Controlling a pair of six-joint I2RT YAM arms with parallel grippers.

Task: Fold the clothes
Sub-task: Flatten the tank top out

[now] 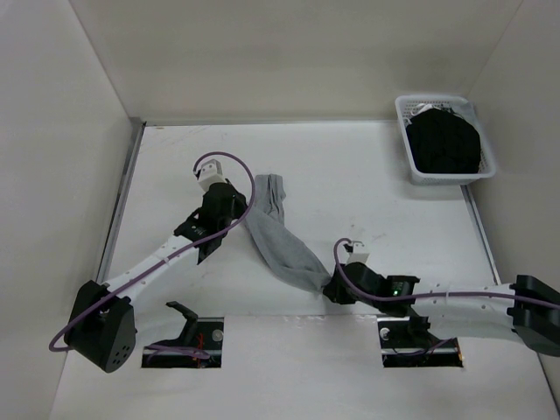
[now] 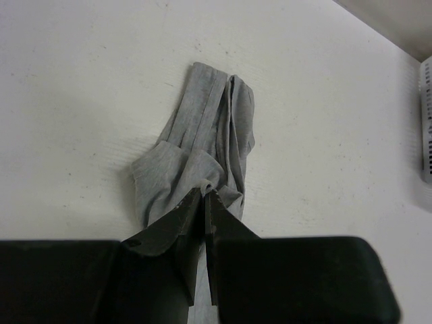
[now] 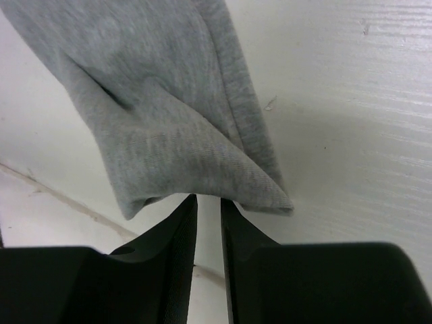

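Now: one grey top strung between two grippers

One grey top (image 1: 280, 241) hangs bunched in a slanting strip over the middle of the worktop (image 1: 376, 201). The left gripper (image 2: 204, 197) is clamped on its far end. The right gripper (image 3: 208, 202) sits at its near corner, jaws almost together; I cannot tell whether they pinch cloth. One white basket (image 1: 451, 178) in the far right corner holds black garments (image 1: 446, 144).

The top (image 1: 278, 236) slopes down from left gripper (image 1: 245, 214) to right gripper (image 1: 332, 288) — basket (image 1: 404, 140) far right, garments (image 1: 446, 144) inside.
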